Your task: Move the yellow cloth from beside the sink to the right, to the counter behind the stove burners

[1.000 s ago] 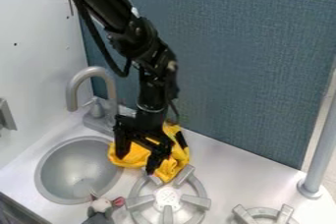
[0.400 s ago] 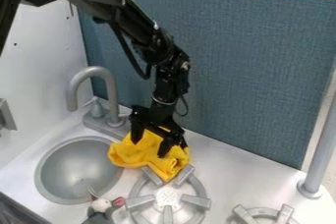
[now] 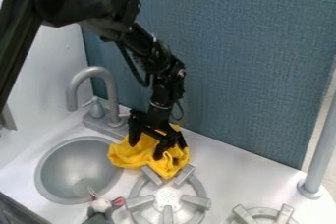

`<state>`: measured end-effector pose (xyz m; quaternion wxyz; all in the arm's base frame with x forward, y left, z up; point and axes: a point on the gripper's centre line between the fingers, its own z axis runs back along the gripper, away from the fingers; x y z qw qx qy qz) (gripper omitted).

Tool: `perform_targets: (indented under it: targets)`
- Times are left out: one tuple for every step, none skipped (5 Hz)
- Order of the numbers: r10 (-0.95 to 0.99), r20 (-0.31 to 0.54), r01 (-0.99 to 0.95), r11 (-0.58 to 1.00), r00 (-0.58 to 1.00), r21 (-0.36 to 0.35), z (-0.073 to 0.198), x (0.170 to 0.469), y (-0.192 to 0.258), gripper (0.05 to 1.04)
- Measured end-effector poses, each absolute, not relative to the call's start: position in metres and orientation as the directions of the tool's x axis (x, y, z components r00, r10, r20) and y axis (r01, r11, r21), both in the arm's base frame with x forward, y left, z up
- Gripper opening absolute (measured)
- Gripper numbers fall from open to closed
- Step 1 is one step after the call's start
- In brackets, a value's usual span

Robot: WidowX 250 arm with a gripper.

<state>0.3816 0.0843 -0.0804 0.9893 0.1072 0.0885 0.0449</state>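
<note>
Right now, 1 black gripper (image 3: 147,150) hangs over 1 yellow cloth (image 3: 128,155), its 2 fingers (image 3: 134,133) spread apart, with yellow fabric showing between them. The cloth lies bunched on the white counter (image 3: 226,169), between 1 round sink (image 3: 78,169) and the blue panel (image 3: 242,80). Its left edge is close to the sink's rim; its front edge meets the nearer prongs of 1 of the 2 burners (image 3: 168,197). That burner shows 5 prongs, the partly visible burner (image 3: 266,213) 2. Behind the sink stands 1 faucet (image 3: 112,93). At the front, 1 gray toy mouse (image 3: 99,213) sits between sink and burner. Open counter stretches rightward from the cloth along the panel, toward 1 gray post (image 3: 319,154).
</note>
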Motion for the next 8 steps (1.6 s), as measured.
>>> perform_targets:
  targets:
    - [0.145,-0.107,-0.120,0.971,0.984,0.208,-0.089,0.389,0.093,1.001]
    - [0.233,0.004,-0.229,0.954,0.973,0.195,-0.094,0.401,0.093,1.001]
    - [0.297,0.053,-0.301,0.943,0.953,0.140,-0.097,0.407,0.087,1.001]
    - [0.349,0.071,-0.353,0.934,0.934,0.048,-0.094,0.420,0.073,1.001]
    - [0.344,0.062,-0.343,0.939,0.937,-0.028,-0.095,0.429,0.060,1.001]
    - [0.282,0.055,-0.277,0.957,0.958,-0.087,-0.092,0.449,0.027,1.001]
    - [0.192,0.039,-0.188,0.978,0.981,-0.088,-0.089,0.454,-0.002,1.001]
    - [0.123,0.027,-0.120,0.987,0.992,-0.105,-0.090,0.450,-0.033,1.001]
